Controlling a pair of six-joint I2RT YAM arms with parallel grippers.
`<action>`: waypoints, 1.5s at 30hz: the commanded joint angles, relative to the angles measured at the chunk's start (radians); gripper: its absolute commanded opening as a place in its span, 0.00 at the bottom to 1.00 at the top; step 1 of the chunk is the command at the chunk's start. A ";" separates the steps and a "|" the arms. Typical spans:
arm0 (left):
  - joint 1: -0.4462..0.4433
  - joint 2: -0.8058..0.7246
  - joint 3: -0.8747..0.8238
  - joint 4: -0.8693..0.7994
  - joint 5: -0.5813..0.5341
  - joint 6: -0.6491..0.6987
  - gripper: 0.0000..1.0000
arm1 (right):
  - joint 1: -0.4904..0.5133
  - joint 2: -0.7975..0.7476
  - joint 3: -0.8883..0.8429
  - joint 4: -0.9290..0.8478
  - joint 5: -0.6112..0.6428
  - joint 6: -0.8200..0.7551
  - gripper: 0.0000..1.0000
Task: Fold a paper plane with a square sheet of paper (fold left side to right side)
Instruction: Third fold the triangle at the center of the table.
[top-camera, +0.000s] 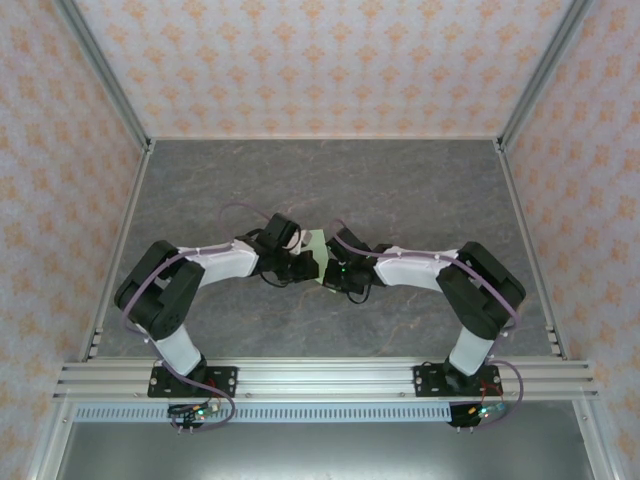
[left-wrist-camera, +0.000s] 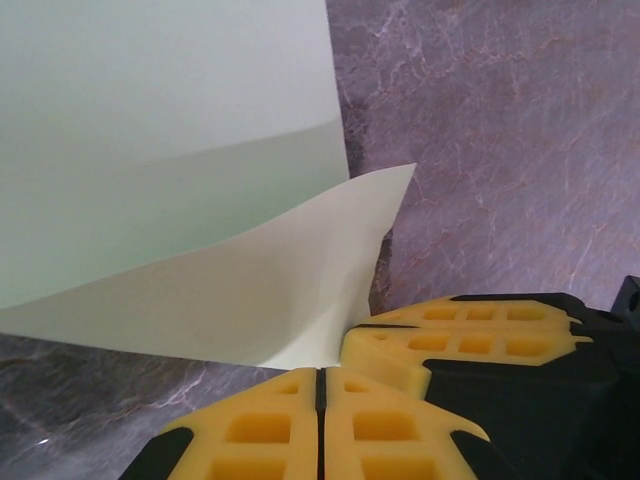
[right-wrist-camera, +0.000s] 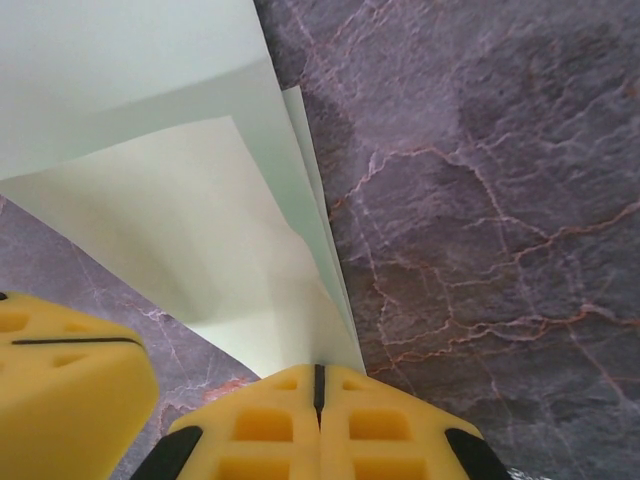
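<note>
The square sheet of paper (top-camera: 317, 243) is pale green and lies mid-table between both grippers. In the left wrist view the paper (left-wrist-camera: 170, 130) has a near flap lifted, its corner raised. My right gripper (right-wrist-camera: 320, 368) is shut on the paper (right-wrist-camera: 170, 200), whose folded edge runs straight into the seam of its jaws. My left gripper (left-wrist-camera: 320, 372) is shut, jaws pressed together, and the flap's lower edge ends right at its tips; no paper shows in the seam. The right gripper's fingers (left-wrist-camera: 460, 335) sit just right of it. In the top view the left gripper (top-camera: 305, 268) and right gripper (top-camera: 330, 272) nearly touch.
A grey marbled tabletop (top-camera: 420, 190) is boxed in by patterned walls (top-camera: 330, 60) at the back and both sides. An aluminium rail (top-camera: 320, 378) carries both arm bases at the near edge. The left gripper's finger (right-wrist-camera: 70, 380) crowds the right wrist view's lower left.
</note>
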 joint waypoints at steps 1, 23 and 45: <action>-0.006 0.023 0.004 0.039 0.034 -0.004 0.08 | -0.002 0.072 -0.027 -0.095 0.033 -0.021 0.00; -0.007 0.098 0.029 -0.008 -0.102 0.036 0.08 | -0.002 0.081 -0.016 -0.135 0.035 -0.041 0.00; 0.170 0.095 0.028 -0.022 -0.147 0.071 0.08 | -0.002 0.095 -0.022 -0.167 0.039 -0.051 0.00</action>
